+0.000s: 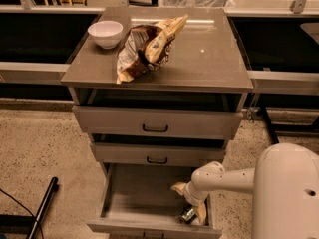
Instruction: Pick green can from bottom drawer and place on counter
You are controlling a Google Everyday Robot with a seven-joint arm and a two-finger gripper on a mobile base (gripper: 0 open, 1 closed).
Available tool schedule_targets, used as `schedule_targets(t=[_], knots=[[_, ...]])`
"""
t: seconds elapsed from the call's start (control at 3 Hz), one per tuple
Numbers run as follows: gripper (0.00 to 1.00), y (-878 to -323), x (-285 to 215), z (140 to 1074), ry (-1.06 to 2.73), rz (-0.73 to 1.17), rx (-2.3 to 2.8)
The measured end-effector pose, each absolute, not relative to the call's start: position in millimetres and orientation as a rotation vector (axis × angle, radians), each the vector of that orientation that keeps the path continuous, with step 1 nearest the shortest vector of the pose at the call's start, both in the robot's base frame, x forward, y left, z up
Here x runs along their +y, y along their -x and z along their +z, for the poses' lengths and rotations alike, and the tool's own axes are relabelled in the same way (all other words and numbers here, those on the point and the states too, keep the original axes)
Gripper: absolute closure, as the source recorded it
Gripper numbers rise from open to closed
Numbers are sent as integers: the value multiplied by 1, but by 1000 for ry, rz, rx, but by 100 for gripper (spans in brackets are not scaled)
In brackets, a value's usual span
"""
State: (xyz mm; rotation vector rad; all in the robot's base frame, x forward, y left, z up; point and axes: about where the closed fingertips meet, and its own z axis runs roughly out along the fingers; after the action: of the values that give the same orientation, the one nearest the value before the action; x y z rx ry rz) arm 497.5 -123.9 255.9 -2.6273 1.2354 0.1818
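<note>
The green can [187,214] lies on the floor of the open bottom drawer [134,203], near its front right corner. Only its dark body and a shiny end show. My gripper [190,201] reaches down into the drawer from the right, just above the can. Its two tan fingers [178,188] are spread apart, one left of and behind the can, one to the can's right. The can rests on the drawer floor. The counter [209,59] is the cabinet's grey-brown top.
A white bowl [105,34] and a brown-and-yellow chip bag [147,46] sit on the counter's left half. The two upper drawers [155,122] are slightly pulled out above the gripper. My white arm [286,193] fills the lower right. A black bar [42,208] lies on the floor at left.
</note>
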Motion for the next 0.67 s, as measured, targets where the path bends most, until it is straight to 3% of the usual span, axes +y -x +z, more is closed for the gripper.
schedule_targets(t=[0.67], knots=[[6, -508, -128, 198, 2672, 282, 1242]])
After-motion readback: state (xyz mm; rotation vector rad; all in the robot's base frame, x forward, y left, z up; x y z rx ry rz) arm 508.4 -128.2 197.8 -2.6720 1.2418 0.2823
